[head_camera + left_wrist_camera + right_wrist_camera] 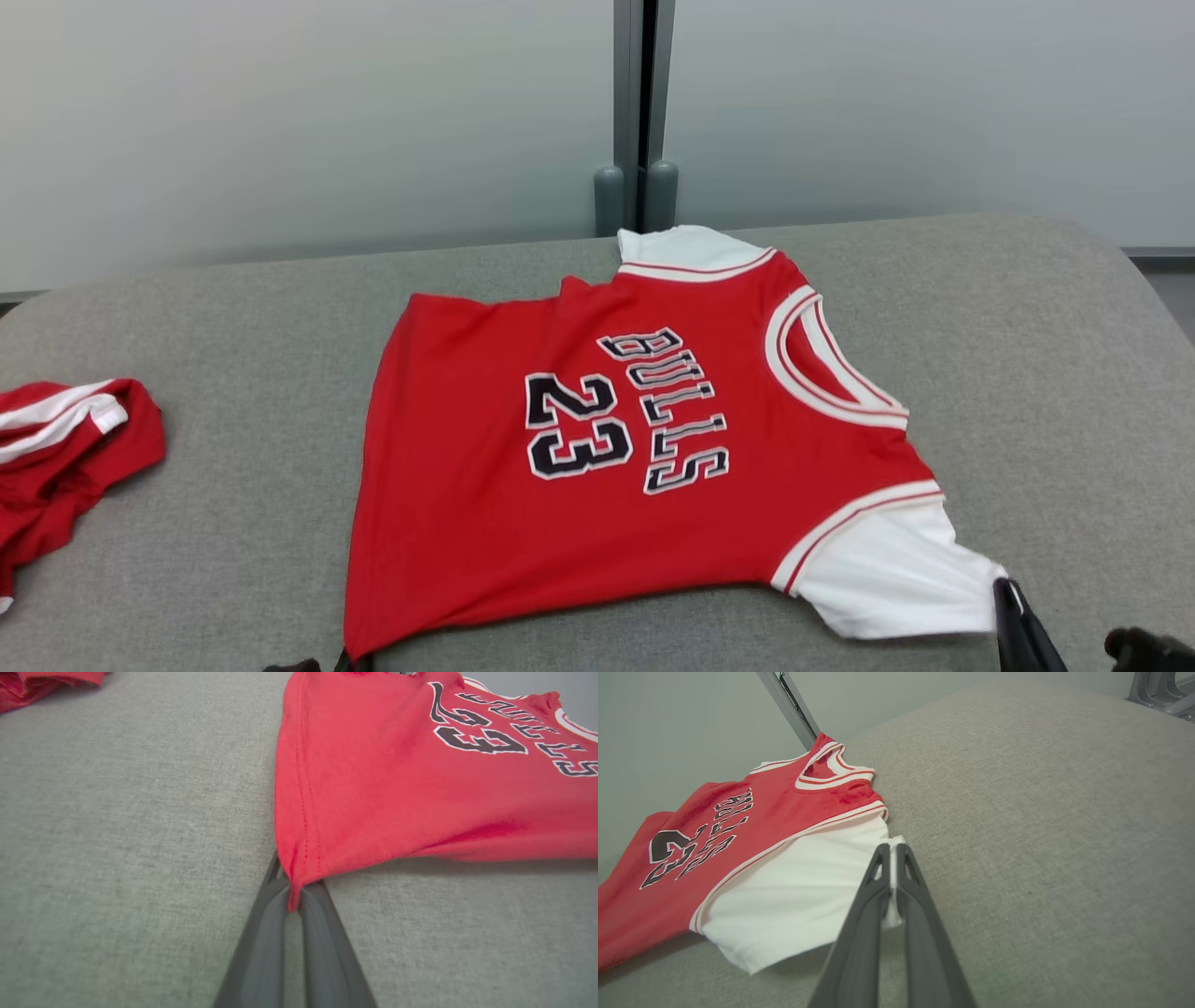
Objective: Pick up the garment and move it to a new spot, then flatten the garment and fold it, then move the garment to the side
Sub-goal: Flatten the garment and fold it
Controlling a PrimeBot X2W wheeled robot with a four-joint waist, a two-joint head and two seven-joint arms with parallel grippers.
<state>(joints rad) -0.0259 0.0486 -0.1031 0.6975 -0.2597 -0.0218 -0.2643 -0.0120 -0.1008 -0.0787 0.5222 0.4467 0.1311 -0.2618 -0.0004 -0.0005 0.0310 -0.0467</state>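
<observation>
While the grey padded table [233,308] spanned the whole head view w/ pale wall panels [280,121] behind it, the red jersey [467,523] lay front-up near its ctr, mostly flat, neck toward the robot's right and hem toward its left. "BULLS" and "23" ran sideways across the chest. The near white sleeve [887,569] stretched toward the btm right. A second red garment [65,457] lay crumpled at the table's left edge, well apart from the jersey. L gripper [294,891] was pressed together on the jersey's near hem corner. R gripper [891,851] pinched the near sleeve's tip, fabric caught btwn its fingers. The jersey's near edge sat slightly raised, w/ shadow under it.
</observation>
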